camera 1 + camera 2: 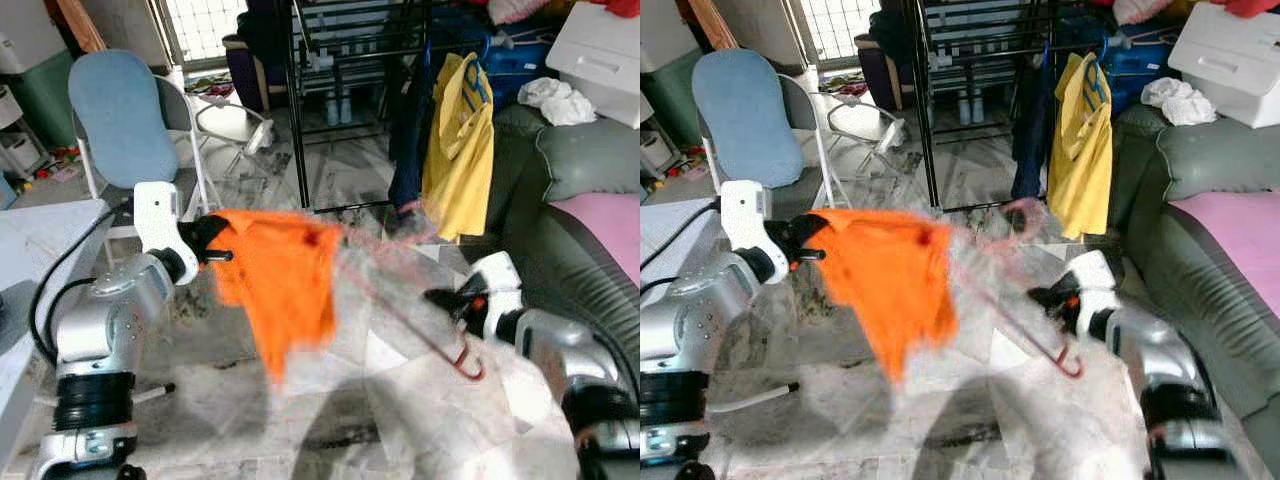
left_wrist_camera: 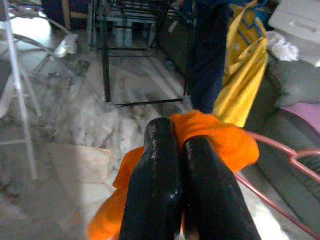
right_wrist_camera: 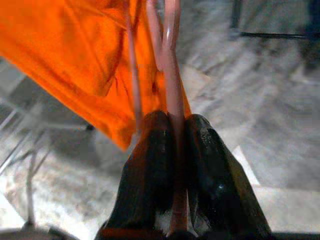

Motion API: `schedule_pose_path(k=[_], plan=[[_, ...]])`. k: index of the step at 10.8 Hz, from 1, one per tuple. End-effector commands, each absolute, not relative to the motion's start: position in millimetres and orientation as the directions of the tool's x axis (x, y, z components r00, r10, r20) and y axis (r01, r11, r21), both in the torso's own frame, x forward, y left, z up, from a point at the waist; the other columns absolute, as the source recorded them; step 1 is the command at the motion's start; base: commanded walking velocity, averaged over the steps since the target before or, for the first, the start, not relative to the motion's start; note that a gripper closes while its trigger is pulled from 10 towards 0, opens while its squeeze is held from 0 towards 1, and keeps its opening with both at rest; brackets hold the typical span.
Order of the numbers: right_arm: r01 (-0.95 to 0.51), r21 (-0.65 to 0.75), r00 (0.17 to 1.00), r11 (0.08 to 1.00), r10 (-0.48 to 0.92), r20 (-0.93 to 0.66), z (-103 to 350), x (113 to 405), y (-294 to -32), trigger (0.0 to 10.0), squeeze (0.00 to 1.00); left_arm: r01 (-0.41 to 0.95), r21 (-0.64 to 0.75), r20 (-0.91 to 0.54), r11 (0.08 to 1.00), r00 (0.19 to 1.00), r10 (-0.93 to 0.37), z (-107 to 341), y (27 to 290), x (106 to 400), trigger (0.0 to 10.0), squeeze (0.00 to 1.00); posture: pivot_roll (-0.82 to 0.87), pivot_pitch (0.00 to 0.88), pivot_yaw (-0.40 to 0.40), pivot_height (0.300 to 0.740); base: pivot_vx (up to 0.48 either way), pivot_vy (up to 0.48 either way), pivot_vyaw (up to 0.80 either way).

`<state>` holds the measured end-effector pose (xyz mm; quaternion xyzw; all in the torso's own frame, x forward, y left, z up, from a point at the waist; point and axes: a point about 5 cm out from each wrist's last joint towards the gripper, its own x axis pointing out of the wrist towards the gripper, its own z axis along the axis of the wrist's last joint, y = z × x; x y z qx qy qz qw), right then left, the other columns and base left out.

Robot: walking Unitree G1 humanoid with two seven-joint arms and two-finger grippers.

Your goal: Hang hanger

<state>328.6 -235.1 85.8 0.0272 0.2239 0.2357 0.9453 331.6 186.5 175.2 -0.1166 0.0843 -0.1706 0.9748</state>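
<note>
While the left gripper (image 1: 222, 256) is clenching the orange shirt (image 1: 275, 280) and the right gripper (image 1: 440, 297) is pinching the pink hanger (image 1: 420, 335) held between both arms, they are needing steady tension en route to the black rack (image 1: 345, 60).

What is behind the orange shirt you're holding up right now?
Behind the orange shirt stands a black drying rack with a yellow shirt and a dark garment hanging on it. The marble floor directly behind the cloth is bare. The left pincer and right pincer hold the load.
</note>
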Motion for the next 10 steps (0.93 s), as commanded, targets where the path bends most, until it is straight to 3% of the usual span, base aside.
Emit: schedule_pose_path(k=[1,2,3,5,7,8,9,10], plan=[[-0.344,0.151,0.833,0.927,0.375,-0.406,89.5,331.9,-246.8,10.0,0.0,0.336,-0.235,-0.067,0.912,0.93,-0.36,187.5,188.2,328.6,10.0,0.0,-0.03,0.044,0.066,0.74,0.0,0.0,0.0],[-0.22,0.205,0.901,0.954,0.28,-0.332,104.1,344.2,-251.6,10.0,0.0,0.449,-0.231,-0.05,0.863,0.881,-0.471,182.8,162.9,319.2,10.0,0.0,-0.04,0.046,0.065,0.74,0.0,0.0,0.0],[-0.233,0.302,0.923,0.925,0.308,-0.232,122.5,356.9,-239.8,10.0,0.0,0.53,-0.231,-0.067,0.816,0.828,-0.557,170.5,133.5,309.3,10.0,0.0,-0.04,0.049,0.064,0.74,0.0,0.0,0.0],[-0.245,0.409,0.943,0.879,0.315,-0.112,145.0,371.9,-221.8,10.0,0.0,0.576,-0.209,-0.137,0.79,0.783,-0.607,147.2,109.2,300.3,10.0,0.0,-0.04,0.051,0.061,0.74,0.0,0.0,0.0],[-0.485,0.401,0.843,0.777,0.538,-0.022,159.3,371.1,-169.7,10.0,0.0,0.611,-0.071,-0.217,0.788,0.762,-0.61,122.0,93.4,293.2,10.0,0.0,-0.04,0.06,0.054,0.74,0.0,0.0,0.0],[-0.51,0.421,0.822,0.75,0.569,-0.019,157.0,368.5,-157.8,10.0,0.0,0.621,-0.01,-0.199,0.784,0.767,-0.61,124.2,89.4,291.8,10.0,0.0,-0.04,0.061,0.051,0.74,0.0,0.0,0.0],[-0.633,0.388,0.72,0.669,0.694,-0.021,150.6,353.8,-140.5,10.0,0.0,0.588,0.059,-0.147,0.807,0.804,-0.576,132.9,91.1,297.4,10.0,0.0,-0.03,0.063,0.051,0.74,0.0,0.0,0.0],[-0.566,0.339,0.779,0.752,0.622,-0.08,140.8,357.7,-141.2,10.0,0.0,0.575,0.084,-0.113,0.814,0.817,-0.566,138.2,92.6,300.2,10.0,0.0,-0.04,0.064,0.051,0.74,0.0,0.0,0.0]])
